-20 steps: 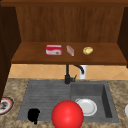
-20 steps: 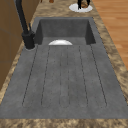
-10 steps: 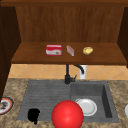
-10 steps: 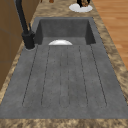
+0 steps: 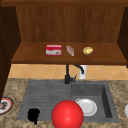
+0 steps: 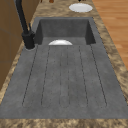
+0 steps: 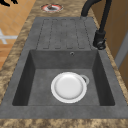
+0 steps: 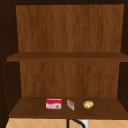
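Left hand (image 5: 33, 115) hovers at the sink's (image 5: 45, 92) front left, near the red ball (image 5: 67, 115). Whether it is clenched or released cannot be told. Grasping the ball would call for a rightward reach.

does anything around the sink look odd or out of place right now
One thing stands out: a large red ball at the sink's front edge, by the white plate in the basin. The left hand shows beside it above the drainboard.

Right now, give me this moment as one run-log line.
left robot hand: before drainboard front edge | red ball: right of it | white plate: in sink basin | shelf: red box, small box, yellowish item
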You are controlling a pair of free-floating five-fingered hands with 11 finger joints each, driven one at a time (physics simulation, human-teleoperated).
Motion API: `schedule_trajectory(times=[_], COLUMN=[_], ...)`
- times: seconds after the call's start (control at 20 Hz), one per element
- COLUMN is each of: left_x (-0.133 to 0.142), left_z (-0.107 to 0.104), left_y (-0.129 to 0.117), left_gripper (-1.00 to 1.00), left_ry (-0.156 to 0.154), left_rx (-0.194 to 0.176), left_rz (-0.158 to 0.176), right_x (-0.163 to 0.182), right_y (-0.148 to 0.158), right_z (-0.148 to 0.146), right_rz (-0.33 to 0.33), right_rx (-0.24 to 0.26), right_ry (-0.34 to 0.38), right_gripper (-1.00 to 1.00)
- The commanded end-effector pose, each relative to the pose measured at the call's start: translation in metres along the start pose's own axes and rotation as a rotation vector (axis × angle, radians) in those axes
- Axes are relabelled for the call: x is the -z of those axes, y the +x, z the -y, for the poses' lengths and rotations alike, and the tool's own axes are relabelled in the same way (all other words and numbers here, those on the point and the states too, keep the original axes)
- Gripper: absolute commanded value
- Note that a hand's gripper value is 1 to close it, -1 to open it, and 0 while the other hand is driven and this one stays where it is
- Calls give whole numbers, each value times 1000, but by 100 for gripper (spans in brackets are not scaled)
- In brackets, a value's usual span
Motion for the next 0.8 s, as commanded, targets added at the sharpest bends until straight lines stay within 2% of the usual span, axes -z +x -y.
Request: schedule_trajectory(times=[0.0,0.2,0.35,0.75], left_x=[0,0,0,0], left_z=[0,0,0,0], left_y=[0,0,0,0], left_gripper=[0,0,0,0], left_ry=[0,0,0,0], left_rx=[0,0,0,0], left_rz=[0,0,0,0], right_x=[-4,-13,-13,-17], right_y=[18,40,64,124], right_z=[26,56,73,108], right_rz=[-34,-73,-77,-83], right_rx=[22,-5,-24,-31], right_ry=[-2,2,11,4], right_gripper=[100,100,100,100])
